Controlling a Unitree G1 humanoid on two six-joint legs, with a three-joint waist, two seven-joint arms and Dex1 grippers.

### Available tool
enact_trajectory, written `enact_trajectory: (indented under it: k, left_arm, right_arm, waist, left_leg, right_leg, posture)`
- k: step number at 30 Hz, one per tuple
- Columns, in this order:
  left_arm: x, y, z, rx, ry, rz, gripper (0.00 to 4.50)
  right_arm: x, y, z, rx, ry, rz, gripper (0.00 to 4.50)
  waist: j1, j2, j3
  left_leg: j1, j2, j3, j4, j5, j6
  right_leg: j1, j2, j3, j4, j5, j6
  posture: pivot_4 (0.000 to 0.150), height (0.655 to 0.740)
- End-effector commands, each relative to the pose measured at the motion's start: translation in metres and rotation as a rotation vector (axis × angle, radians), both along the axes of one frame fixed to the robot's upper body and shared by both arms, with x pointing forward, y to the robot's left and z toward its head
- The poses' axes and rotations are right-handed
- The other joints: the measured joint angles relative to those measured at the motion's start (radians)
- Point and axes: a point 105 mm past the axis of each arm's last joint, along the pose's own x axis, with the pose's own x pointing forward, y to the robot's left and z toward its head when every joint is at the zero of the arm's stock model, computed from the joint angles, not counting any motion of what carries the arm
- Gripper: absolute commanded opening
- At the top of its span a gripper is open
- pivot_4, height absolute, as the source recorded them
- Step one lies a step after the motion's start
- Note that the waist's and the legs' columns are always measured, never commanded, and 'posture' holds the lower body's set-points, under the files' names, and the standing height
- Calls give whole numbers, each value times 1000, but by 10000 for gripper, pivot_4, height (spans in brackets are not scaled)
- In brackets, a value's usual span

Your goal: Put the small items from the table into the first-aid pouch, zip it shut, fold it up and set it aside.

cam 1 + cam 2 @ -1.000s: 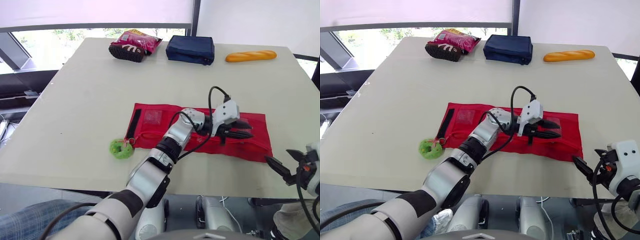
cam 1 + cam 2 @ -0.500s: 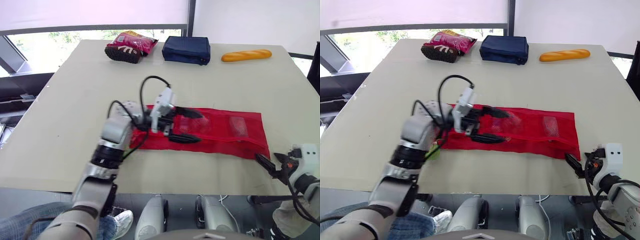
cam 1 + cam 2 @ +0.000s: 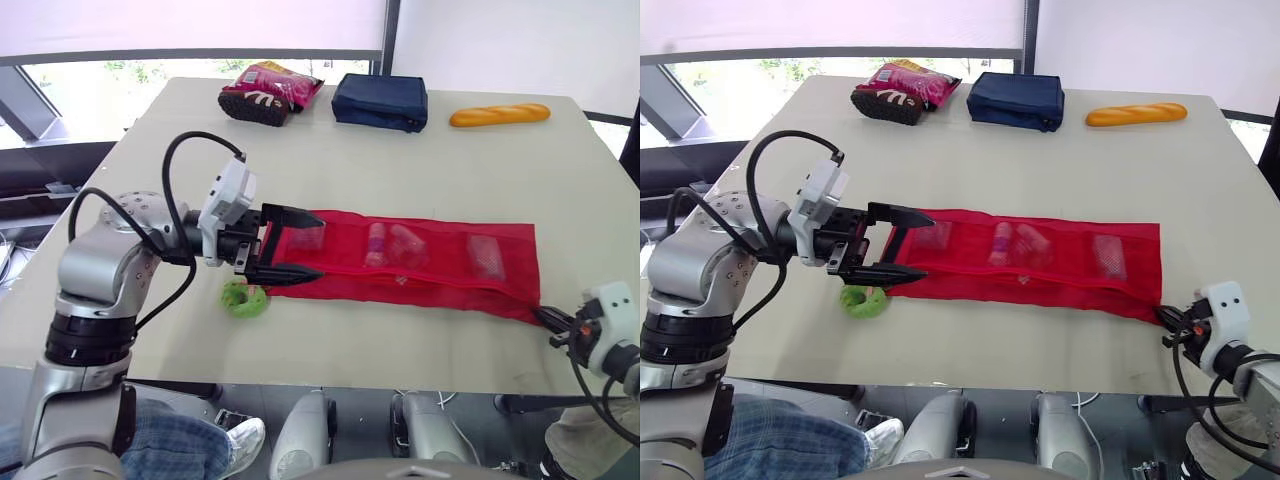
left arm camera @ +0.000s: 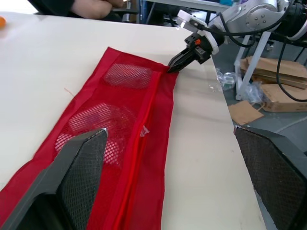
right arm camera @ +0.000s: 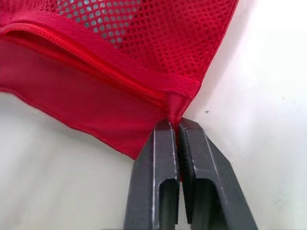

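The red mesh first-aid pouch (image 3: 430,275) lies unfolded and stretched flat across the table, with small items showing in its mesh pockets (image 3: 390,243). My left gripper (image 3: 316,243) hovers open over the pouch's left end, with nothing between its fingers (image 4: 81,163). A green ring (image 3: 243,298) lies on the table just below that gripper, beside the pouch's near left corner. At the table's near right edge, my right gripper (image 5: 173,126) is shut on the pouch's near right corner, where the zip seam ends (image 5: 175,98). That same gripper (image 4: 181,61) shows at the pouch's far end in the left wrist view.
A pink snack bag (image 3: 268,90), a navy pouch (image 3: 380,98) and a bread roll (image 3: 498,114) lie along the table's far edge. The near table edge (image 3: 400,370) runs just past the red pouch.
My left gripper has drawn back from the middle of the pouch to its left end, opening wider. The right gripper has come in and shut on the pouch's right corner.
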Motion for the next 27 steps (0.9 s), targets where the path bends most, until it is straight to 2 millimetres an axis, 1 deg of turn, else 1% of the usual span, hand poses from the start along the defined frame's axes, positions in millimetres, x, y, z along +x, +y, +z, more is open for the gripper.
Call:
enact_trajectory:
  k: [1, 5, 7, 10, 14, 19, 20, 22, 23, 24, 25, 27]
  left_arm:
    - [-12, -5, 12, -29, -42, -43, 45000]
    - [-19, -12, 18, -50, -46, -69, 45000]
    - [-21, -14, 21, -61, -47, -78, 45000]
    - [-23, -16, 23, -72, -51, -82, 45000]
    - [-23, -19, 24, -81, -51, -83, 45000]
    - [-21, -20, 20, -84, -49, -74, 45000]
    - [-19, -19, 18, -85, -46, -61, 45000]
    - [-16, -15, 15, -82, -44, -36, 45000]
    - [-13, -12, 12, -84, -38, -13, 45000]
    - [-11, -10, 9, -87, -35, 7, 45000]
    - [-8, -7, 7, -98, -29, 27, 45000]
    - [-2, -5, 1, -109, -23, 66, 45000]
  right_arm:
    - [-21, -71, -11, -142, 100, -218, 689]
    - [-30, -108, -6, -227, 135, -299, 689]
    - [-34, -122, -4, -263, 157, -339, 689]
    - [-39, -137, 0, -298, 191, -388, 689]
    - [-44, -148, 5, -334, 212, -429, 689]
    - [-38, -143, 13, -347, 170, -391, 689]
    - [-36, -139, 17, -332, 147, -365, 6517]
    - [-34, -129, 25, -301, 112, -301, 9029]
    - [-36, -122, 32, -285, 91, -254, 12922]
    - [-38, -116, 40, -301, 52, -205, 18825]
    - [-40, -111, 48, -319, 15, -161, 23194]
    - [-44, -98, 63, -337, -57, -82, 33829]
  waist:
    - [7, -1, 0]
    - [21, -1, -1]
    - [24, -1, -1]
    - [23, -1, 0]
    - [22, -1, 0]
    - [18, -1, 0]
    - [18, -1, 0]
    - [18, 1, 0]
    - [17, 2, 0]
    - [16, 3, 1]
    - [16, 5, 1]
    - [13, 7, 1]
  left_leg:
    - [0, -1, -1, 0, 0, 0]
    - [0, -4, -1, 0, -2, 3]
    - [0, -7, -1, 1, -2, 3]
    - [0, -8, -1, 1, -2, 3]
    - [0, -8, -1, 1, -2, 3]
    - [0, -8, -1, 1, -2, 3]
    - [0, -8, -1, 1, -2, 3]
    - [0, -8, -1, 1, -2, 3]
    - [0, -8, -1, 1, -2, 3]
    - [1, -8, -1, 0, -2, 3]
    - [0, -7, -2, 0, -2, 3]
    - [1, -6, -2, 0, -2, 3]
  right_leg:
    - [1, 0, 0, -1, 0, 0]
    - [2, 0, 4, -2, -1, 2]
    - [4, 0, 6, -2, -3, 4]
    - [5, 0, 6, -2, -4, 5]
    - [5, 0, 6, -1, -4, 5]
    - [5, 1, 6, -1, -4, 6]
    - [5, 1, 6, -1, -4, 6]
    - [5, 1, 6, -1, -4, 6]
    - [5, 1, 6, -1, -4, 6]
    - [5, 1, 7, -1, -4, 6]
    - [5, 2, 7, -1, -4, 6]
    - [4, 3, 7, -1, -4, 6]
  posture:
    - [1500, 7164]
    - [1500, 7164]
    - [1500, 7164]
    - [1500, 7164]
    - [1500, 7164]
    - [1500, 7164]
    - [1500, 7164]
    - [1500, 7164]
    - [1500, 7164]
    - [1500, 7164]
    - [1500, 7164]
    - [1500, 7164]
